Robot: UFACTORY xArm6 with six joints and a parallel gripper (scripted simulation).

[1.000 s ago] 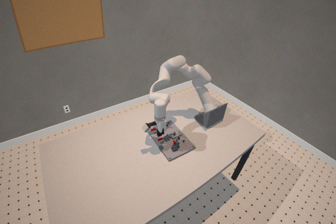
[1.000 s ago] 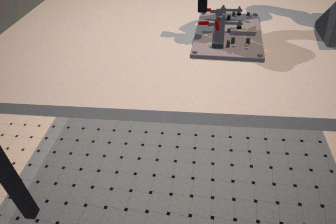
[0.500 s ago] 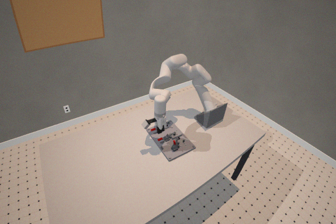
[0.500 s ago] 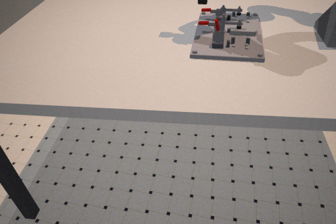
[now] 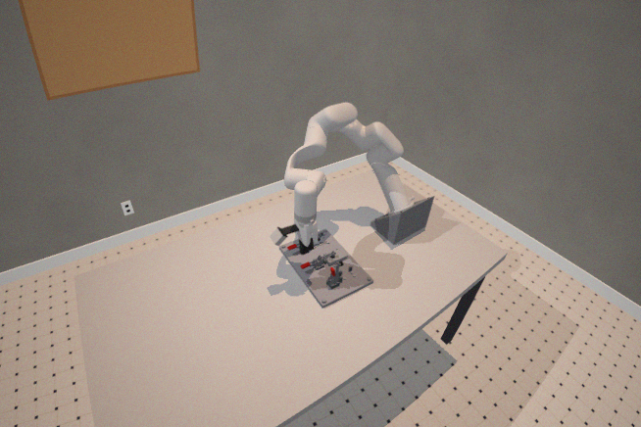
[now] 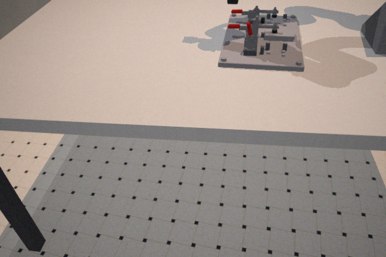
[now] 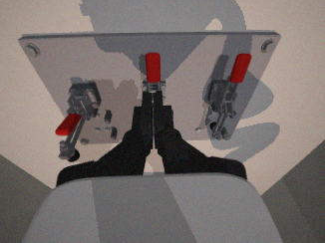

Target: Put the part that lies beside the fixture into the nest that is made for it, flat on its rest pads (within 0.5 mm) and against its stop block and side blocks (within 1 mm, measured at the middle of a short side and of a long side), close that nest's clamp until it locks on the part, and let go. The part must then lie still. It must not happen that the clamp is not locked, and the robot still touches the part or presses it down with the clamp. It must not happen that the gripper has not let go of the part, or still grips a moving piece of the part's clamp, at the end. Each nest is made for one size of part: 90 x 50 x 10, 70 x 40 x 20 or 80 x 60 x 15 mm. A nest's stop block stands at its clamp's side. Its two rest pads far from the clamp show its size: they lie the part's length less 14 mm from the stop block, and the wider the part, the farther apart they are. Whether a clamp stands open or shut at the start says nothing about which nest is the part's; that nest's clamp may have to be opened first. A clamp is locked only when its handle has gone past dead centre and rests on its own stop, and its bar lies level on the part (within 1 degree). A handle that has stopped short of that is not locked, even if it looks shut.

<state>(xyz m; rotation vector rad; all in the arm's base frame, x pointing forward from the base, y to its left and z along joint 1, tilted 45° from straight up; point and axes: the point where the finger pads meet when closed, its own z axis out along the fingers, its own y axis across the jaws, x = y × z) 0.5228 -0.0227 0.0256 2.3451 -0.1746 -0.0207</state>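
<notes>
Claw point(image 5: 306, 251) point(image 6: 232, 3) point(image 7: 153, 104) shut, nothing between fingertips, above fixture plate point(image 5: 347, 292) point(image 6: 261, 64) point(image 7: 120, 49).
</notes>
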